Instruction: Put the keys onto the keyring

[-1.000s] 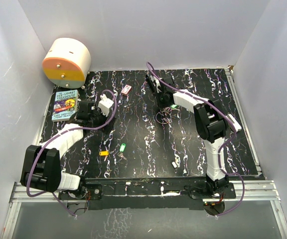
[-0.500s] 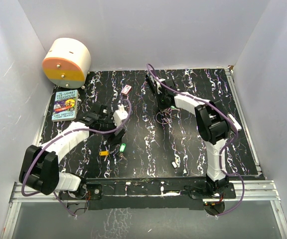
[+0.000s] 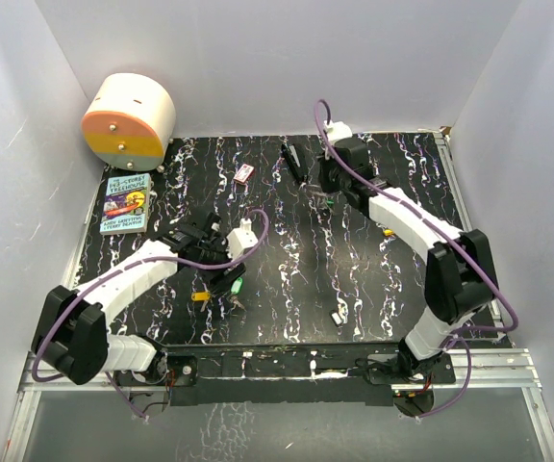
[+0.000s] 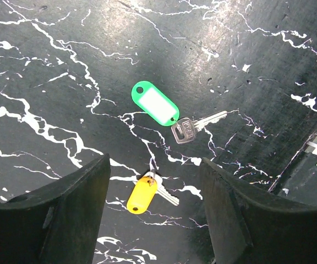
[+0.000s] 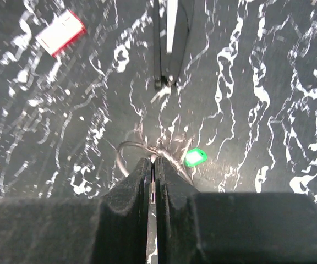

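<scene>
Hovering bent over mid-table with left gripper (image 4: 154, 165) spread just above green-tagged key (image 4: 169, 113), holding outstretched toward far side with right gripper (image 5: 152, 162) pinching keyring (image 5: 126, 151).

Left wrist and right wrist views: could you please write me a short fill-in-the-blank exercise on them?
In the left wrist view, the lower key bears a ___ tag. The left gripper is ___, holding nothing. The right gripper is ___ on the keyring.
Missing words: yellow; open; shut.
</scene>
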